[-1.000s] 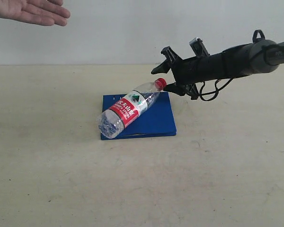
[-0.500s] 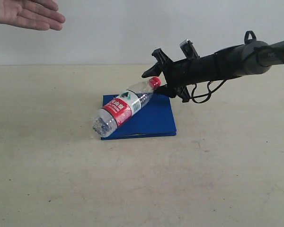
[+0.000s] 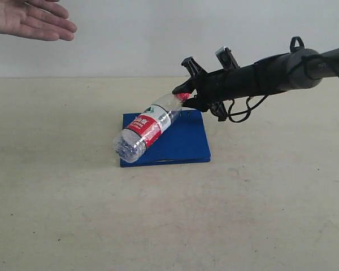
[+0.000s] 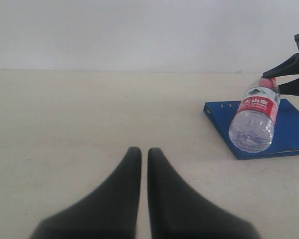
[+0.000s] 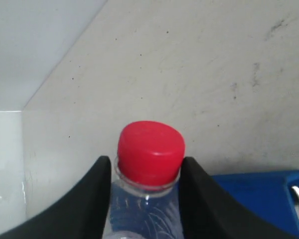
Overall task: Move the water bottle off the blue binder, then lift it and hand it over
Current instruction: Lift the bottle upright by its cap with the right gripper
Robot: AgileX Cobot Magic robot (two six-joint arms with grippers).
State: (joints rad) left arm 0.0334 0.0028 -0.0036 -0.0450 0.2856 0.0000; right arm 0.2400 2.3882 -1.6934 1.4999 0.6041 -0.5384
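The water bottle (image 3: 147, 129) lies tilted, with its base on the front left corner of the blue binder (image 3: 186, 144) and its neck raised. My right gripper (image 3: 183, 97) is shut on the neck just under the red cap (image 5: 150, 149), one black finger on each side. The left wrist view shows the bottle (image 4: 256, 117) on the binder (image 4: 289, 129) from the base end. My left gripper (image 4: 144, 152) hovers well above the bare table, well left of the binder, shut with nothing in it.
An open human hand (image 3: 28, 20) is held out palm up at the upper left, high above the table. The beige tabletop (image 3: 158, 226) stretches around the binder, and a white wall stands behind it.
My right gripper has slid left onto the bottle's cap end and shut on the neck. The bottle has shifted slightly left and its neck has risen.
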